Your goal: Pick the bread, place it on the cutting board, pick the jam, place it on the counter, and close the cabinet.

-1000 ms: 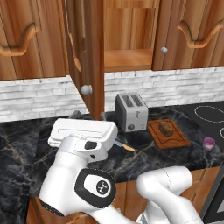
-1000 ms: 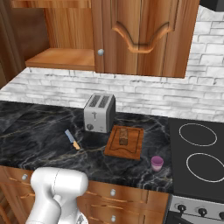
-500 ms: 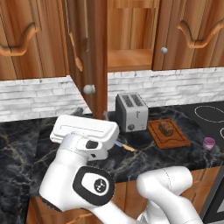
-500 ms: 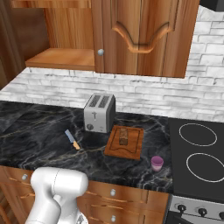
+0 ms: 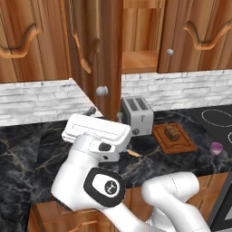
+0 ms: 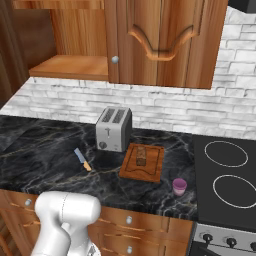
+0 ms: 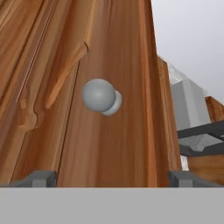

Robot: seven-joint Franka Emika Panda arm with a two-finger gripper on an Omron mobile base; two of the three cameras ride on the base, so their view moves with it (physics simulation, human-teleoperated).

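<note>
- Fingertips (image 7: 37, 178) of the gripper (image 7: 111, 179) stand spread wide, empty, facing the cabinet (image 7: 118, 131) door just below its round silver knob (image 7: 99, 95).
- Warm-brown door with arched raised panel hangs swung open above the toaster (image 5: 137, 114).

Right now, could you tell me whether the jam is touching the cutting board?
Apart: the right base view shows bare counter between the jam and the cutting board.

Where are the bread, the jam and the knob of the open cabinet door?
bread (image 6: 141, 155), right base view, its top.
jam (image 6: 179, 186), right base view, its lid.
cabinet door knob (image 7: 99, 95), hand view, its round head.
</note>
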